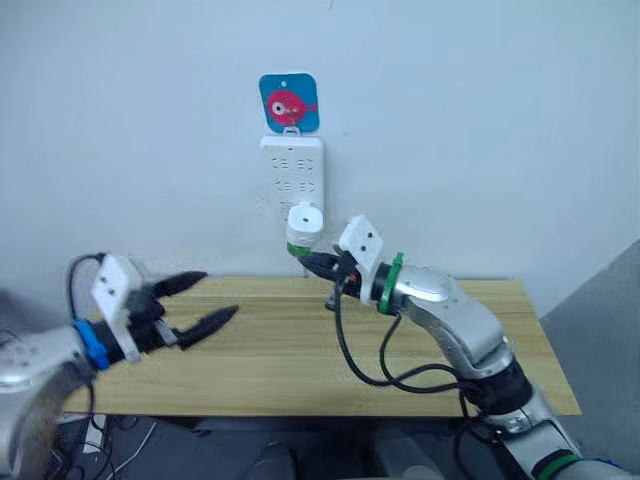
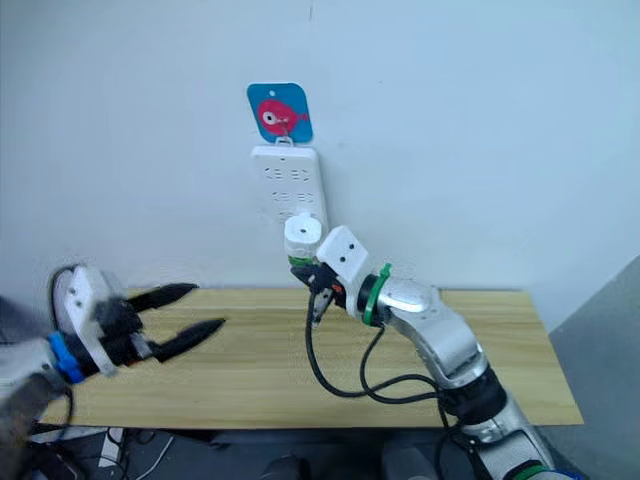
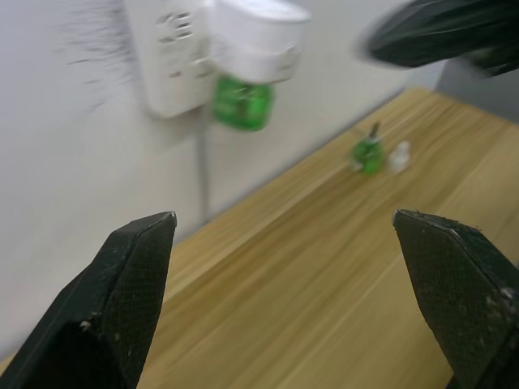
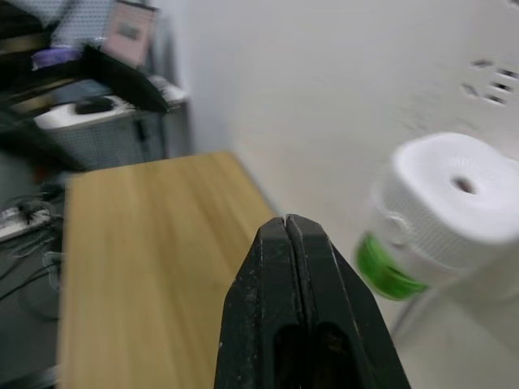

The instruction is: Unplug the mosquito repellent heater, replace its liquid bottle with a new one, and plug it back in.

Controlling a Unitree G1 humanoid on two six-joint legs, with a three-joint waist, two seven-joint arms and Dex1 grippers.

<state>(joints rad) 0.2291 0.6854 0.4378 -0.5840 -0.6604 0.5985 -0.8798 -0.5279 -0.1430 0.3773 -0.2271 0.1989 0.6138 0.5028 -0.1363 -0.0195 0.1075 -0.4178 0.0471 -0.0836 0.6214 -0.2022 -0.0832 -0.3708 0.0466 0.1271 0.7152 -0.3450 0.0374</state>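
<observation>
Two grippers over your wooden table [image 1: 300, 370]: left gripper [image 1: 198, 304] hovers with fingers spread wide, grasping nothing; right gripper [image 1: 318, 264] has its fingers pressed together, empty, tips just below the mosquito repellent heater [image 1: 304, 222]. You'll see the heater plugged into the white wall power strip [image 1: 291, 172], green liquid bottle [image 3: 242, 103] screwed in underneath. Spare green bottle [image 3: 367, 151] and small white cap [image 3: 399, 156] stand on the table

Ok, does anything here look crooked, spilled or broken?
Nothing stands out. The mosquito repellent heater sits plugged into the wall power strip with its green bottle underneath. A spare green bottle and a small white cap stand upright on the wooden table.
</observation>
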